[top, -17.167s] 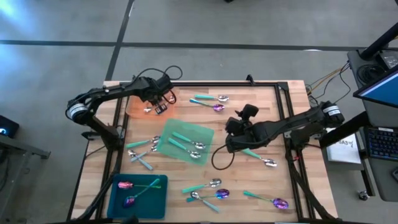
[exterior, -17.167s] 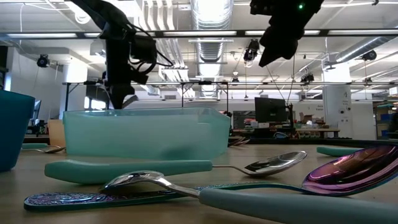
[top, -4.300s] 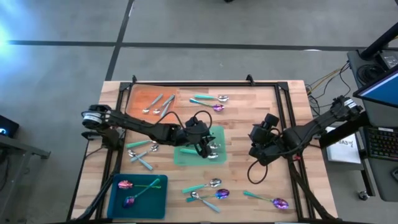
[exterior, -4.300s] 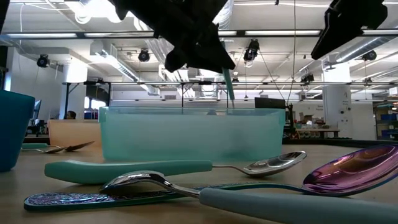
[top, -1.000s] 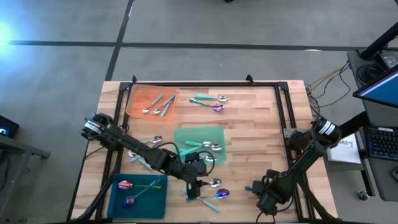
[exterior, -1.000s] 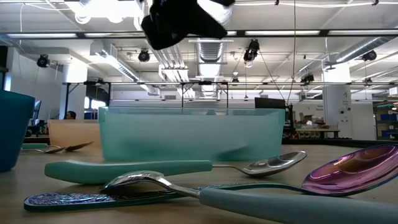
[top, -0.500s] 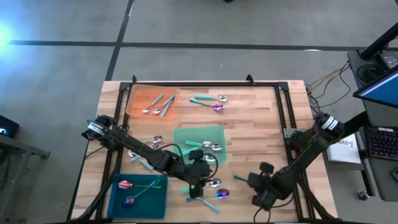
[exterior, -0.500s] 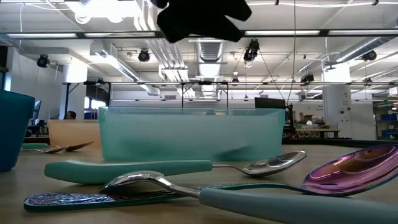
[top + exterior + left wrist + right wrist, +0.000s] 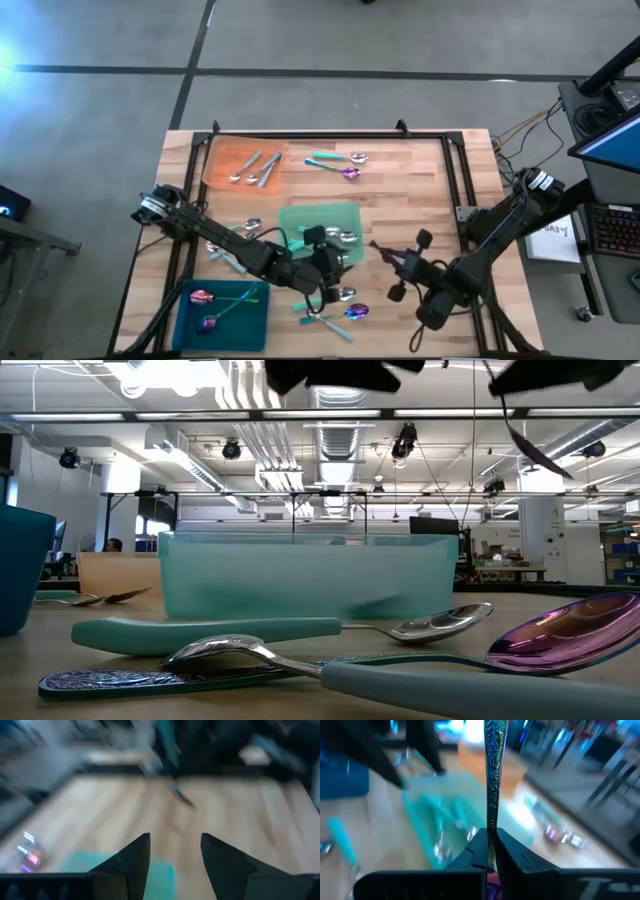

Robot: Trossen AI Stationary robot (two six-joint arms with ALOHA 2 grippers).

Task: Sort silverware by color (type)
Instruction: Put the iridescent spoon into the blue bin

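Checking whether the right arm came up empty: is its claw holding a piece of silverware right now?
Yes, in the right wrist view the right claw is shut on an iridescent handle that sticks straight out from between its fingers.

The wooden-slat table carries a black frame along its edges and stands on a grey concrete floor crossed by dark seam lines. Beside the table, a desk holds a keyboard and a monitor. Beyond the table, the room has an open ceiling with a silver duct, pipework and bright strip lights.
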